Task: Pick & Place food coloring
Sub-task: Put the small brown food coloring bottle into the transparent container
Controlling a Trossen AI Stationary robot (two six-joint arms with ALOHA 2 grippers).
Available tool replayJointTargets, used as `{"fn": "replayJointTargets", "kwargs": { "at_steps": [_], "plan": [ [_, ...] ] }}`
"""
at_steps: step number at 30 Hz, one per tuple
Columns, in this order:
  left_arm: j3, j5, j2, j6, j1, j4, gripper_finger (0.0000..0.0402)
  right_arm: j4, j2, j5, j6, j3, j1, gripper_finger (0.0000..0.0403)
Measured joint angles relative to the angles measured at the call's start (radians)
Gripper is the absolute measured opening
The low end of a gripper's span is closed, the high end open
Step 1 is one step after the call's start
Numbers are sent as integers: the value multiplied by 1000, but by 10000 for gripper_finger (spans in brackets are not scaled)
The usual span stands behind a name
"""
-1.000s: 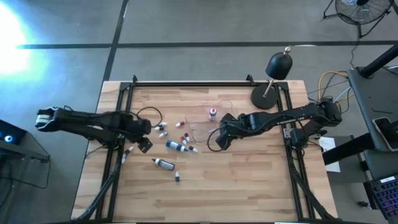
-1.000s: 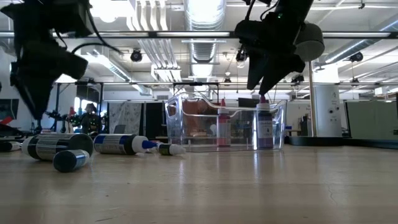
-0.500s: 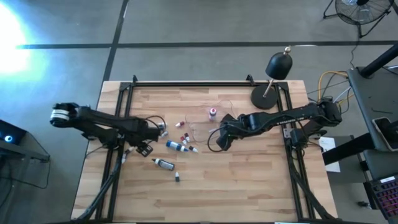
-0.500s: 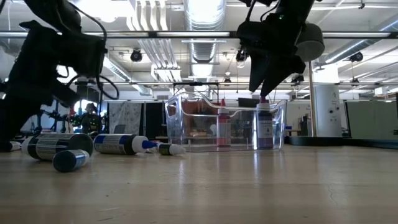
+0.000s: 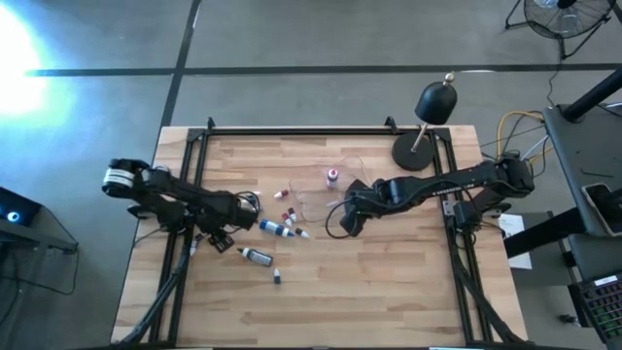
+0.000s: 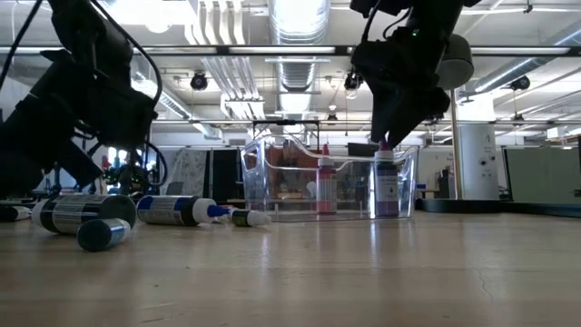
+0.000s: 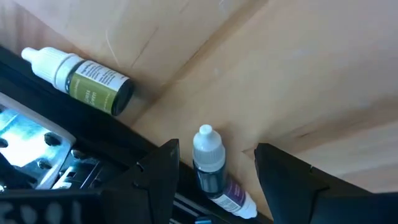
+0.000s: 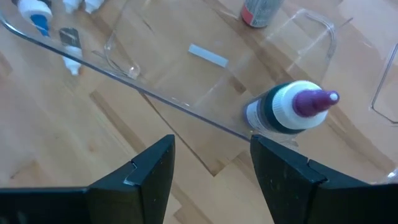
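The high view looks straight down on the whole table (image 5: 389, 292) and both arms. The low view sits at table-top height, looking level across into the room. Each wrist view looks closely down past its own fingers at the wood. High, low and right wrist views share the clear tray (image 5: 321, 197).

The table (image 5: 389, 282) is light wood with a brown grain. The tray (image 8: 205, 87) is clear plastic. One bottle (image 8: 289, 109) has a white collar and purple tip. Another bottle (image 7: 93, 87) has an olive-green label and white cap. The lamp (image 5: 435, 102) is black.
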Motion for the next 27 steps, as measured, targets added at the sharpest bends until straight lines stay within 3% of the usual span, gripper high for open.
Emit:
{"fn": "replayJointTargets", "kwargs": {
  "at_steps": [6, 11, 27],
  "plan": [
    [-19, 73, 30, 37, 0, 30, 185, 4, 0, -6, 8, -27, 0, 203],
    [-23, 69, 19, 48, 0, 38, 177, 10, 0, -8, 14, -40, 0, 203],
    [-26, 3, -25, 53, 0, 69, 88, 16, 0, -8, -1, -41, -3, 203]
  ]
}}
